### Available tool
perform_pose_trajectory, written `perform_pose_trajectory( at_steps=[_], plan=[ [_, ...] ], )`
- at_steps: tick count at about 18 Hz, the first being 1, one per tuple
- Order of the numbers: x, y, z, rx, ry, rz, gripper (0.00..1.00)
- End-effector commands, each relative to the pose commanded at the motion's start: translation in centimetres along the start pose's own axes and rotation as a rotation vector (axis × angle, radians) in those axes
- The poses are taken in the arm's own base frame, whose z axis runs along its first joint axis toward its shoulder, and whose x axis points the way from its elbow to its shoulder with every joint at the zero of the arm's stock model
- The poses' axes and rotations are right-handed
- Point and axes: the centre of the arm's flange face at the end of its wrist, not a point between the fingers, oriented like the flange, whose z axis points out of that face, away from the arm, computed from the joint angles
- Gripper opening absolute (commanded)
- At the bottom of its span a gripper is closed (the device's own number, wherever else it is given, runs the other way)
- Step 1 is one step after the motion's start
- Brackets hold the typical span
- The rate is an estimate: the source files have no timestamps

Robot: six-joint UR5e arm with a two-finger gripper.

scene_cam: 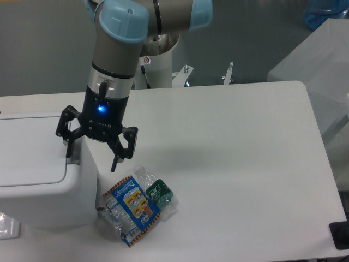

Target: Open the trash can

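The trash can (38, 180) stands at the left edge of the counter (234, 164), partly cut off by the frame; its flat white lid (30, 150) lies closed. The gripper (91, 156) hangs at the can's right top edge, pointing downward; its jaws are spread wide and grasp nothing. One finger (69, 146) lies over the lid's right margin; the other (117, 158) is clear of the can's right wall, above the counter; the can's top right edge thus lies between the two fingers. A blue indicator light (101, 108) glows on the gripper body. A snack wrapper (131, 207) and a crushed bottle (155, 191) lie on the counter just beside the can's lower right corner, below the gripper.
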Motion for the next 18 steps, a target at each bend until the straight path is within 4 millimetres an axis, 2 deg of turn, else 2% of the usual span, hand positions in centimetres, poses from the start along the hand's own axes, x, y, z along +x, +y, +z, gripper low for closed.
perform_pose_trajectory(
  at_steps=[18],
  plan=[
    [-0.12,0.45,0.33,-0.009,0.001,0.023,1.00]
  ],
)
